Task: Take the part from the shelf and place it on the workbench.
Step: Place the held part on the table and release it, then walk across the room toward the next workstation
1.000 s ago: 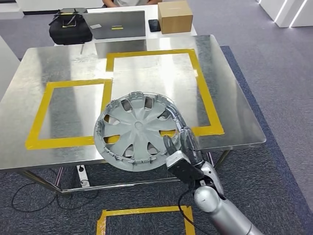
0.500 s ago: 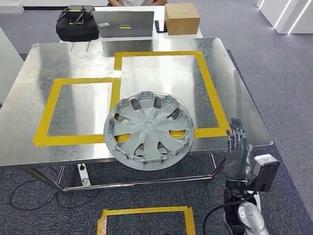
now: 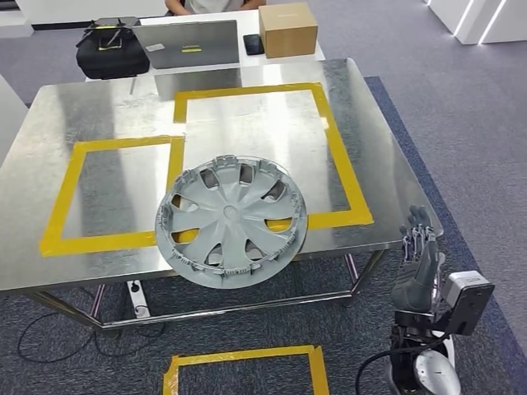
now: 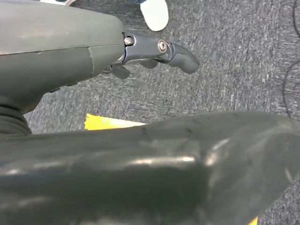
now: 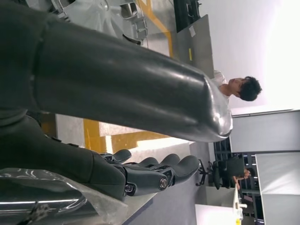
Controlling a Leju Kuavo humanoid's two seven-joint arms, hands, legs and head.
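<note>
The part, a grey wheel cover (image 3: 230, 220), lies flat on the metal workbench (image 3: 385, 177) near its front edge, part of its rim sticking out past the edge. It straddles the yellow tape lines (image 3: 342, 164). My right hand (image 3: 421, 265) is raised beside the bench's front right corner, well to the right of the cover, fingers straight, apart and empty; the same right hand (image 5: 141, 176) appears in the right wrist view. My left hand (image 4: 155, 51) hangs over the grey carpet, fingers extended and holding nothing.
A laptop (image 3: 186, 43), a black bag (image 3: 110, 49), a phone (image 3: 252, 44) and a cardboard box (image 3: 287, 29) sit on the table behind the bench. A person (image 5: 237, 86) is at that far table. Cables (image 3: 37, 341) and a yellow tape square (image 3: 245, 370) mark the carpet below.
My right hand let go of the wheel cover and drew back to the right, off the bench. The cover now rests on the bench. The camera has shifted slightly.
</note>
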